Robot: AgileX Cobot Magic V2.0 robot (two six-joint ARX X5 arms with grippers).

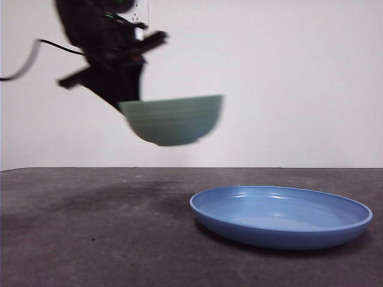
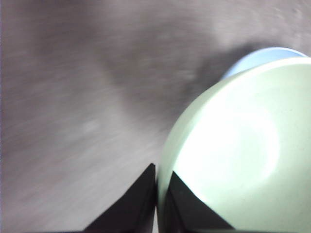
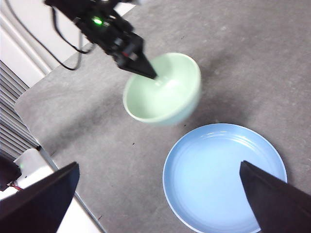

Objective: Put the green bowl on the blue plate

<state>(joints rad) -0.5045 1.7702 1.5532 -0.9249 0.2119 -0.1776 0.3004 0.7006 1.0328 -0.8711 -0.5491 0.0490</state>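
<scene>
Your left gripper [image 2: 156, 187] is clamped on the rim of the green bowl [image 1: 172, 118], holding it in the air beside and above the blue plate [image 1: 281, 215]. Your right gripper [image 3: 160, 194] hangs over the plate, jaws wide apart.

Open air between green bowl [image 1: 172, 119], blue plate [image 1: 281, 216]

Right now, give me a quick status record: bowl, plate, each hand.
bowl: green bowl in the air, clear of the table, not over the plate yet
plate: blue plate flat on the table, nothing in it
left hand: left hand shut on the bowl's rim, one jaw inside, one outside
right hand: right hand open above the plate, holding nothing
</scene>
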